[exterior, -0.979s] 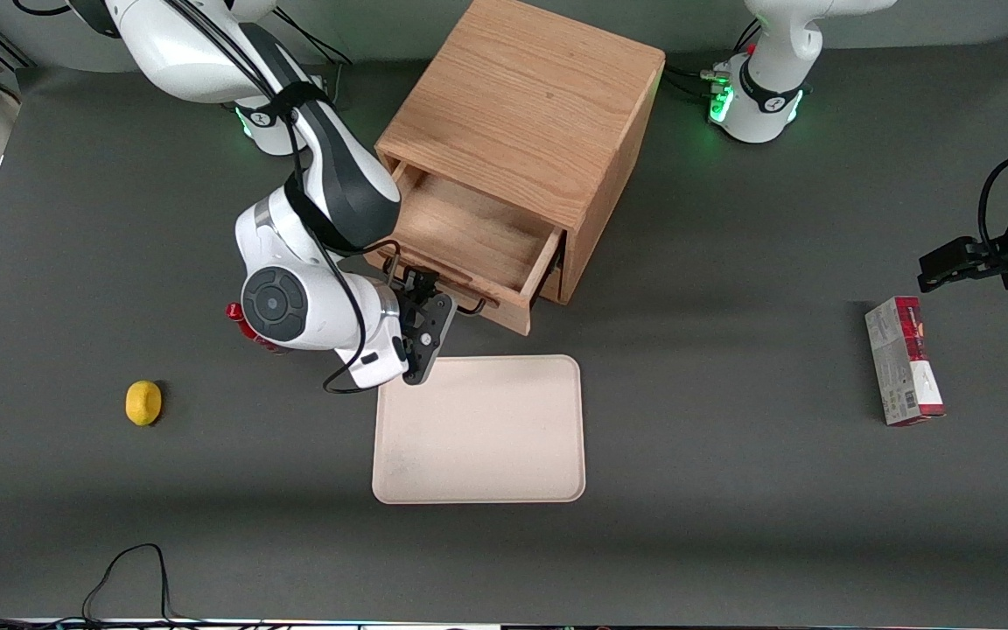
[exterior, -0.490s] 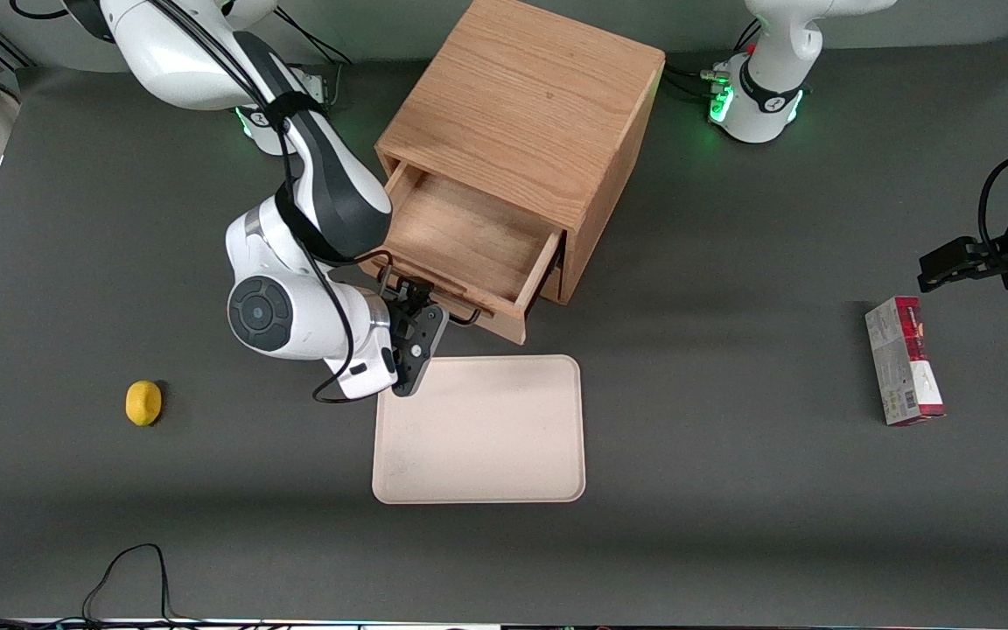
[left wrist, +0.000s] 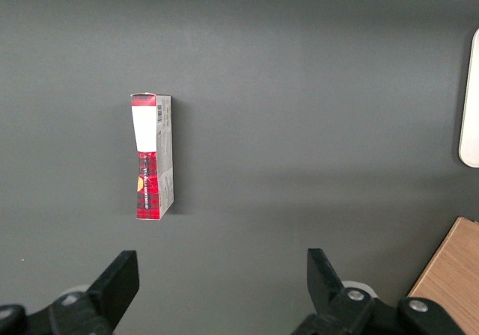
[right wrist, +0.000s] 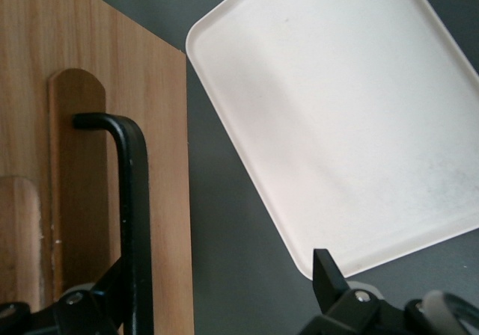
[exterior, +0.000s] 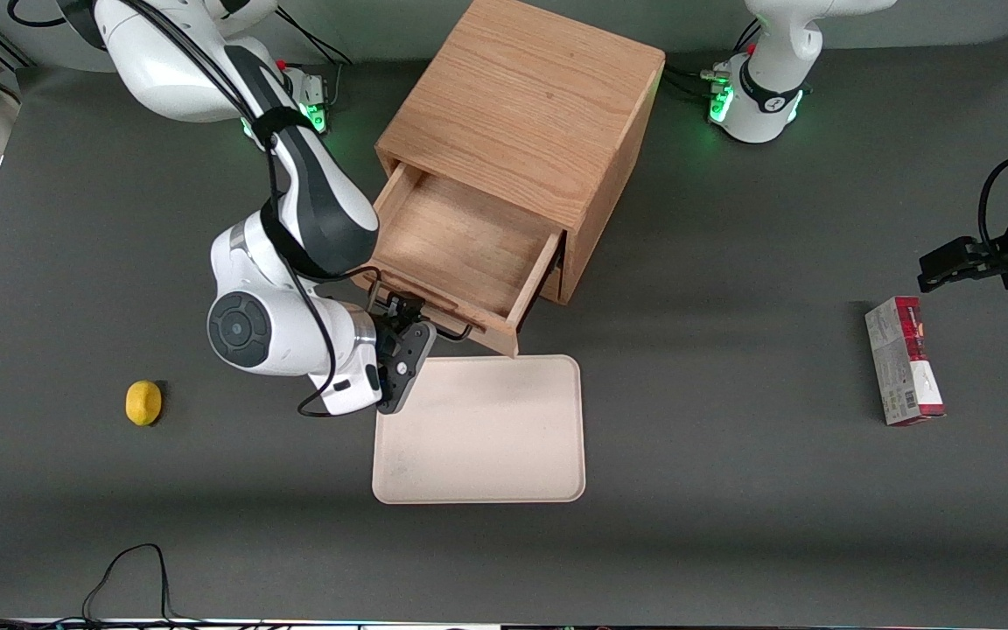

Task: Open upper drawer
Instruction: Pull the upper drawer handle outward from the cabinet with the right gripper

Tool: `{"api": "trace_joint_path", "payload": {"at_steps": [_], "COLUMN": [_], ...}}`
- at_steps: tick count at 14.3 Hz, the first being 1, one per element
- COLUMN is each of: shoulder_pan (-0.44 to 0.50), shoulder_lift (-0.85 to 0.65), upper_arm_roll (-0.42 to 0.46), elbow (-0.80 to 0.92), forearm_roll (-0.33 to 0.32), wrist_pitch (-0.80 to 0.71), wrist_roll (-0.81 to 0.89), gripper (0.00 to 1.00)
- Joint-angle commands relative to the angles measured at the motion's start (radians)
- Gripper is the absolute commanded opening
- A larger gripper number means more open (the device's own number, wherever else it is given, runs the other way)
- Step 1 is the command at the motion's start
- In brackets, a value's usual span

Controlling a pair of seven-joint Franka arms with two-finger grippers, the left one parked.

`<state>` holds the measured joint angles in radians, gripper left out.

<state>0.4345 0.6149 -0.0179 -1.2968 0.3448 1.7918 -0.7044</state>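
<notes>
The upper drawer (exterior: 460, 245) of the oak cabinet (exterior: 526, 105) stands pulled well out, its light-wood inside bare. Its black wire handle (exterior: 451, 331) runs along the drawer front, which faces the front camera. My right gripper (exterior: 401, 332) is at the handle's end toward the working arm. In the right wrist view the drawer front (right wrist: 45, 125) and the handle (right wrist: 135, 200) show close up. The gripper (right wrist: 217, 275) is open, and the handle bar lies against one finger (right wrist: 105, 294). The other finger (right wrist: 325, 271) is over the table. The bottom drawer is hidden under the upper one.
A cream tray (exterior: 479, 429) lies on the table just nearer the front camera than the drawer front, and shows in the right wrist view (right wrist: 337, 111). A yellow lemon (exterior: 143, 402) lies toward the working arm's end. A red box (exterior: 904, 360) lies toward the parked arm's end.
The upper drawer has slid farther out of the cabinet toward the front camera. My gripper has moved with the handle, nearer the camera and the tray's corner.
</notes>
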Motion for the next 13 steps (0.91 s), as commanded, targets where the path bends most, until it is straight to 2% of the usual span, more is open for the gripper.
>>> {"api": "trace_joint_path", "payload": {"at_steps": [1, 13], "shoulder_pan": [-0.020, -0.069], "shoulder_lift": [0.036, 0.059], "upper_arm_roll": [0.006, 0.007], "elbow": [0.056, 0.062], "forearm_roll": [0.028, 0.049], "wrist_pitch": [0.001, 0.049], "wrist_roll": [-0.030, -0.033], "gripper": [1.00, 1.00]}}
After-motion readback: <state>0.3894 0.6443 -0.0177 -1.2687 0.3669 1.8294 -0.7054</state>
